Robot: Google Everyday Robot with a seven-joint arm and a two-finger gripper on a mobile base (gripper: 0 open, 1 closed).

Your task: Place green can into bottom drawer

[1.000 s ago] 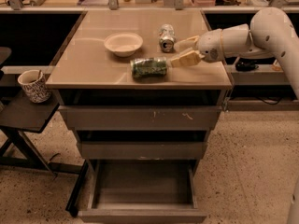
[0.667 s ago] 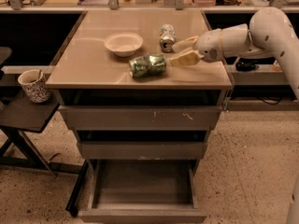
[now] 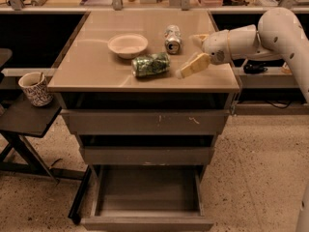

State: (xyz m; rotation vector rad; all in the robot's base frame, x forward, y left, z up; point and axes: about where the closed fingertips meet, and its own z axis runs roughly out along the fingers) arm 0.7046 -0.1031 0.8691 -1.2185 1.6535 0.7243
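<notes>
The green can (image 3: 150, 65) lies on its side on the cabinet top, near the front middle. My gripper (image 3: 194, 52) hovers just right of it, a short gap away, open and empty, its pale fingers (image 3: 193, 65) pointing left toward the can. The bottom drawer (image 3: 147, 223) is pulled out below, and its tray shows nothing inside. The two drawers above it are closed or nearly closed.
A silver-white can (image 3: 172, 38) lies behind the green can. A shallow pale bowl (image 3: 128, 45) sits to the left of both. A patterned cup (image 3: 36, 88) stands on a low dark side table (image 3: 24, 120) at left. Shelving runs behind the cabinet.
The green can has shifted slightly left and back on the cabinet top. My gripper has stayed just right of it, its fingers spread much wider.
</notes>
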